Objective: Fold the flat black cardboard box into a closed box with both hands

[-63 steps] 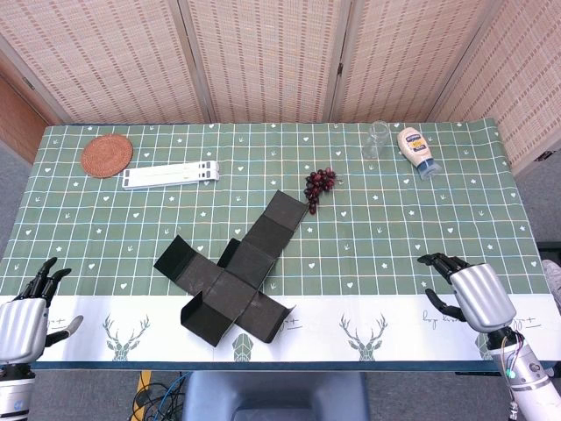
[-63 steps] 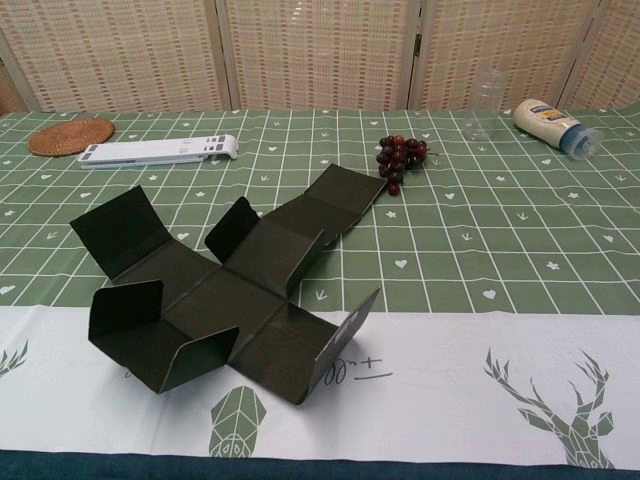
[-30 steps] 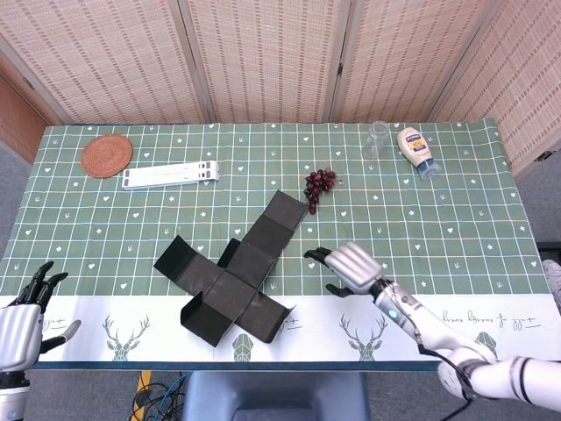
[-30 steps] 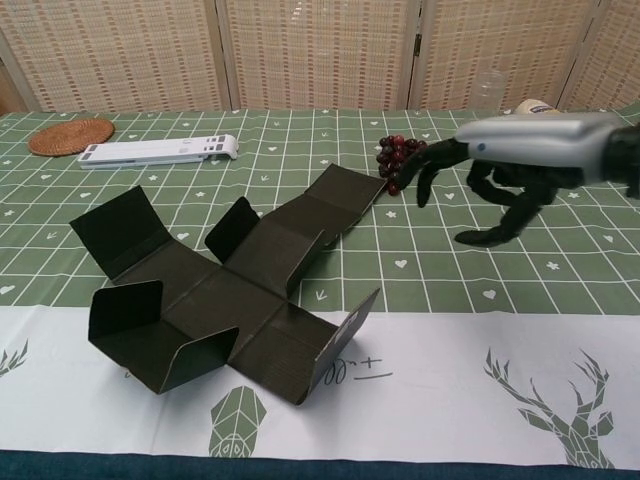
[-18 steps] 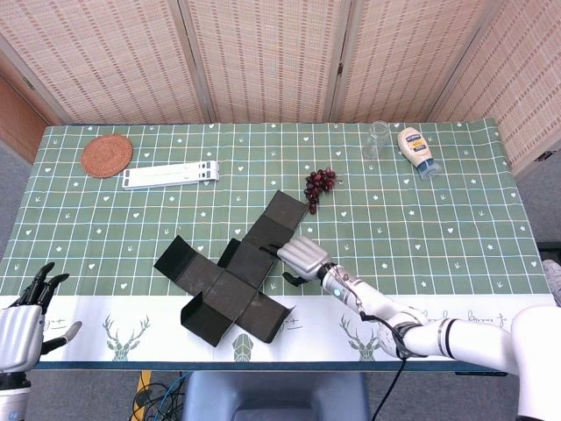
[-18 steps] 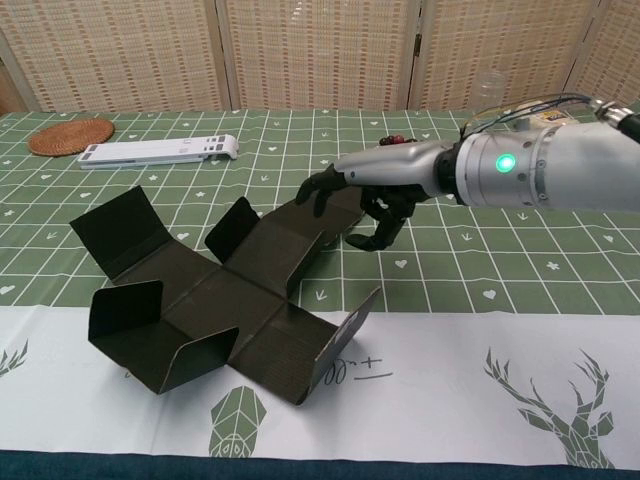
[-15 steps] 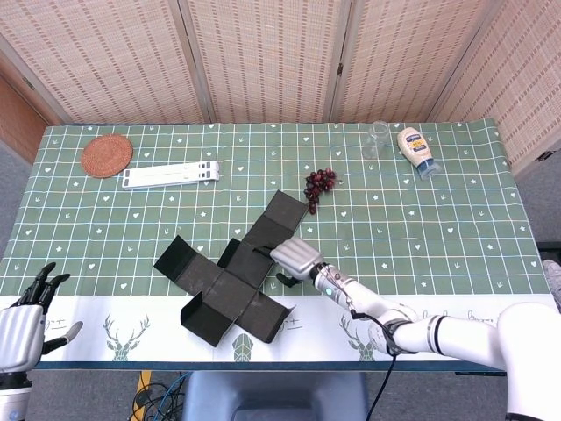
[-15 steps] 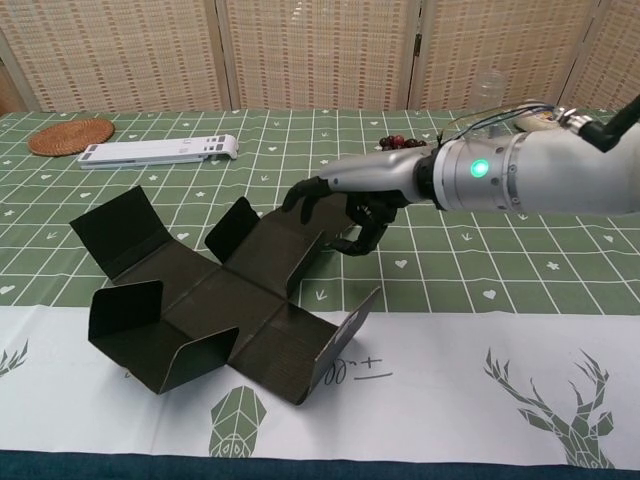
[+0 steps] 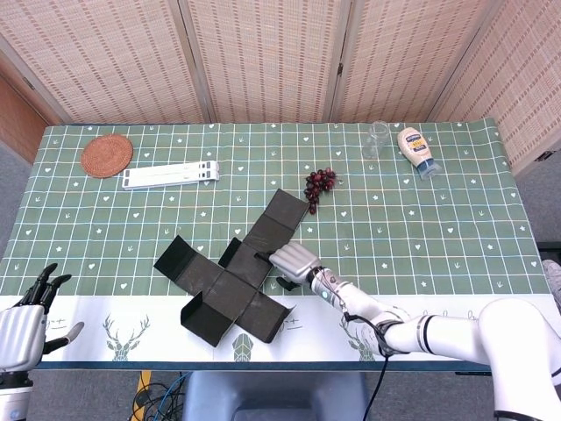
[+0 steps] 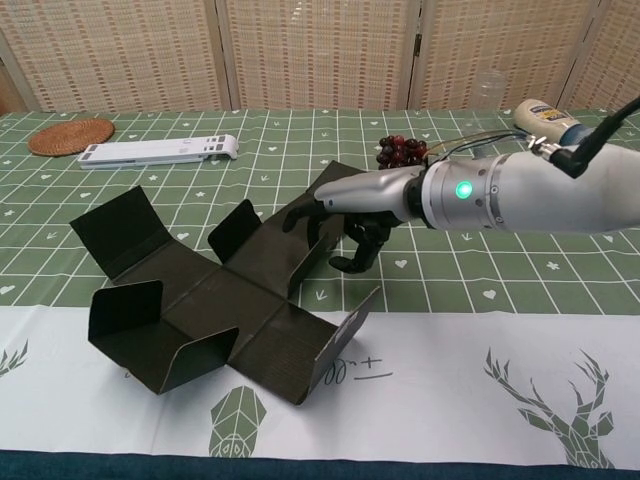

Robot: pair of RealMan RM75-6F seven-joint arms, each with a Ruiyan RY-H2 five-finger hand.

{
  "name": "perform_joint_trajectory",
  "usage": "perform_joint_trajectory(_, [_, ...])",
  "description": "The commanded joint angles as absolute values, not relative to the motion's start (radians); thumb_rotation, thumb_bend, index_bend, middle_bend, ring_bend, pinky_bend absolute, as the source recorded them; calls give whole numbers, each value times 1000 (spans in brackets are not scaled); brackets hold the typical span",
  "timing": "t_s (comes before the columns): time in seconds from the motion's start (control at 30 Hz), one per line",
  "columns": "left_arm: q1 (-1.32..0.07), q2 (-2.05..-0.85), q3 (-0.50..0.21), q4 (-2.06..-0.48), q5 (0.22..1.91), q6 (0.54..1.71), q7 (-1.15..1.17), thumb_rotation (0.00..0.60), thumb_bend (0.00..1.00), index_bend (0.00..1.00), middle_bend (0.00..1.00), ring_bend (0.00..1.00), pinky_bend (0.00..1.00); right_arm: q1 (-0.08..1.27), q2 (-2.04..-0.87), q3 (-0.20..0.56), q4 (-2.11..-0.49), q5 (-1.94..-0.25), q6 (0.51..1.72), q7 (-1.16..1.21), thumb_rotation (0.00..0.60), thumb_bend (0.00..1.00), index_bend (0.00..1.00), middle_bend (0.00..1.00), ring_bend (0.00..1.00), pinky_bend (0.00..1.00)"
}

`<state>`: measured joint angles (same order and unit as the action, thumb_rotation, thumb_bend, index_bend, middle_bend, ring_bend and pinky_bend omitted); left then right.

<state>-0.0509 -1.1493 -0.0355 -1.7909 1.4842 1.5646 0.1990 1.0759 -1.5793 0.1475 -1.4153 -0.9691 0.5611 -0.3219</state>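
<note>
The black cardboard box (image 9: 230, 276) lies unfolded at table centre; my right hand (image 9: 292, 261), fingers spread and holding nothing, reaches its three-o'clock flap; my left hand (image 9: 26, 323) waits released at eight o'clock; next I judge: lift that flap upright

At frame centre our right hand (image 9: 292, 260) rests its fingers on the unfolded black cardboard box (image 9: 230, 274); our left hand (image 9: 24, 322) sits spread at lower left.
</note>
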Motion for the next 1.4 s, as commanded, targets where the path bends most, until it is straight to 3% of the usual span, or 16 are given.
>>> perform_joint_trajectory(0.03, [-49,-1147,-35,-1790,1485,1565,195,600,144,199,104,246,524,1095,-1603,133,-1409,-937,594,-364,600,538,195,310,798,1000])
perform_joint_trajectory(0.53, [-37,-1135,-30,-1772,1491,1562,149,600,143,200,104,246,524,1163,-1662,85,-1468,-760,786,-638,600,526,366,469,853,1000])
perform_joint_trajectory(0.87, [-33,-1134,-28,-1756,1495,1556,122,600,143,200,104,236,524,1173,-1661,59,-1576,-580,947,-808,600,527,381,491,868,1000])
perform_joint_trajectory(1.07, [-36,-1140,-31,-1747,1497,1550,115,600,144,199,104,234,524,1133,-1680,94,-1632,-537,1080,-807,600,571,381,492,873,1000])
perform_joint_trajectory(1.4, [-40,-1146,-33,-1749,1498,1543,121,600,144,185,104,234,524,1118,-1771,178,-1587,-499,1118,-781,600,573,381,491,873,1000])
